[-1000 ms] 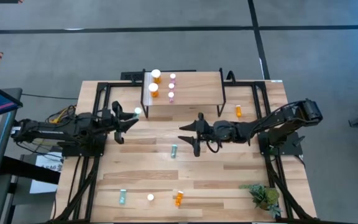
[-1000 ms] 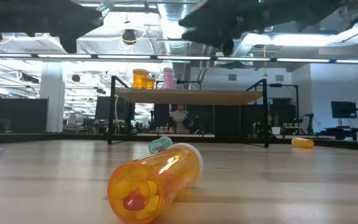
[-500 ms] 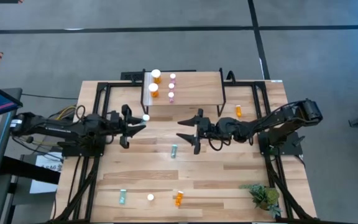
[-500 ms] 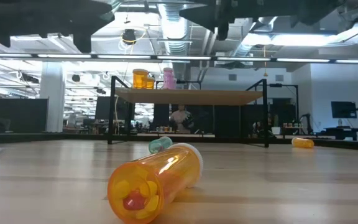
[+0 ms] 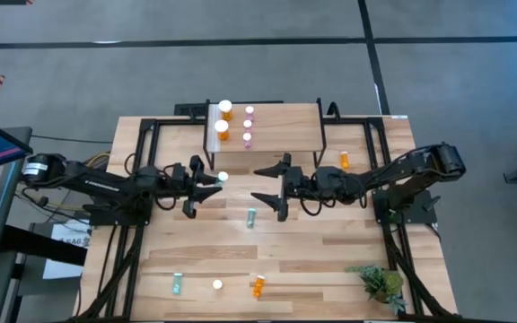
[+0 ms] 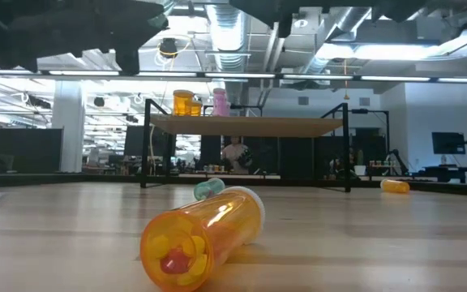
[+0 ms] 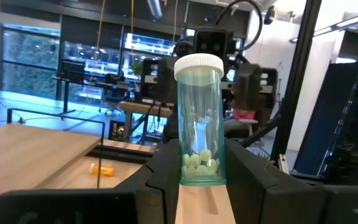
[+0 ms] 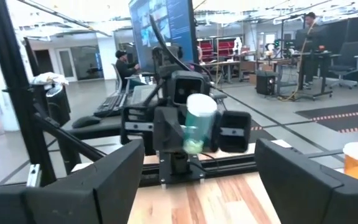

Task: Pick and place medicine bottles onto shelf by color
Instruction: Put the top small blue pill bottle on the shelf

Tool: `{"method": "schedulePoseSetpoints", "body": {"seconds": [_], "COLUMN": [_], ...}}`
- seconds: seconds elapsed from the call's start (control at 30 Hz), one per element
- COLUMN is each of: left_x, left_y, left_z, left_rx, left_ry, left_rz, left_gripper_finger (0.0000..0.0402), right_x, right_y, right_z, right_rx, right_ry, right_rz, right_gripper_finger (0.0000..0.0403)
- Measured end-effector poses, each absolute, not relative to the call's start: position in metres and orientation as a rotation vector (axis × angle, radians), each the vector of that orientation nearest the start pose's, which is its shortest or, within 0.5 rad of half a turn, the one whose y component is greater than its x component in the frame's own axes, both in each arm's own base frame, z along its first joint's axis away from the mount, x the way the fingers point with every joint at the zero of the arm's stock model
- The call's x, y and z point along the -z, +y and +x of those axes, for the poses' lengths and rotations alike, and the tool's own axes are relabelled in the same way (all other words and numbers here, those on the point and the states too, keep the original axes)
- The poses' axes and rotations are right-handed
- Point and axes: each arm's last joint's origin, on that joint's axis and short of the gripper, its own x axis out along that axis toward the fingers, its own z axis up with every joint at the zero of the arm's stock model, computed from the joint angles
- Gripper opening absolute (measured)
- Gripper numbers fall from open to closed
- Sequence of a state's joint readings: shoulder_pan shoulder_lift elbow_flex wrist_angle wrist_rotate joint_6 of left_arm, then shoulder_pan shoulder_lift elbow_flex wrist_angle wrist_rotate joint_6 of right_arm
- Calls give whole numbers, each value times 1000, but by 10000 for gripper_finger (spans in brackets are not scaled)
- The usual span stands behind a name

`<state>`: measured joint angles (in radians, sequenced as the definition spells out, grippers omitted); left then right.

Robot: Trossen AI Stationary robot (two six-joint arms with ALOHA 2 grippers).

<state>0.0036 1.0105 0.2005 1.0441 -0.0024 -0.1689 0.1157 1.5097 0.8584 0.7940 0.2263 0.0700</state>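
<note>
A teal medicine bottle (image 7: pixel 201 118) with a white cap stands upright in my left gripper (image 5: pixel 215 184), which is shut on it above the table's middle, in front of the shelf (image 5: pixel 276 127). My right gripper (image 5: pixel 257 185) faces it from the right, open and touching nothing. Two orange bottles (image 5: pixel 223 120) and three pink ones (image 5: pixel 248 125) stand on the shelf's left part. Other bottles lie on the table: a teal one (image 5: pixel 251 217), an orange one (image 5: pixel 345 160), and near the front edge a teal one (image 5: pixel 176 284) and an orange one (image 6: pixel 205 235). My left gripper pinches the teal bottle's lower part (image 7: pixel 201 175) between its two fingers (image 7: pixel 163 177). The fingers lie about level and come from the table's left. The bottle stands upright with its cap up, lifted clear of the table.
A small green plant (image 5: pixel 380 283) stands at the front right corner. A loose white cap (image 5: pixel 217 284) lies near the front edge. The shelf's right part (image 5: pixel 294 126) is bare. Black frame bars (image 5: pixel 146 135) run along the table's left and right sides.
My left gripper has carried the teal bottle toward the table's right, closer to my right gripper, and the bottle has stayed upright. My right gripper has opened wider and tipped up a little.
</note>
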Motion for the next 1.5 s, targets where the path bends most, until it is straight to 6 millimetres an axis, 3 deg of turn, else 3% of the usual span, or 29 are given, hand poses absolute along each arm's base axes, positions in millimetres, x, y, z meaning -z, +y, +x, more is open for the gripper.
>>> {"method": "schedulePoseSetpoints", "body": {"seconds": [0.23, 0.5, 1.0, 1.5], "left_x": [-215, -211, -214, -214], "left_y": [-2, -3, -11, -11], "left_z": [209, 226, 230, 230], "left_rx": [93, 107, 140, 139], "left_ry": [-183, -135, -141, -141], "left_rz": [-169, -181, -161, -160], "left_gripper_finger": [89, 89, 89, 89], "right_x": [-268, -267, -270, -270], "right_y": [33, 33, 29, 28], "right_z": [336, 360, 371, 371], "right_rx": [87, 93, 108, 15], "right_ry": [-122, -124, -74, -75], "right_rz": [89, 89, 99, 114], "right_gripper_finger": [347, 350, 346, 294]}}
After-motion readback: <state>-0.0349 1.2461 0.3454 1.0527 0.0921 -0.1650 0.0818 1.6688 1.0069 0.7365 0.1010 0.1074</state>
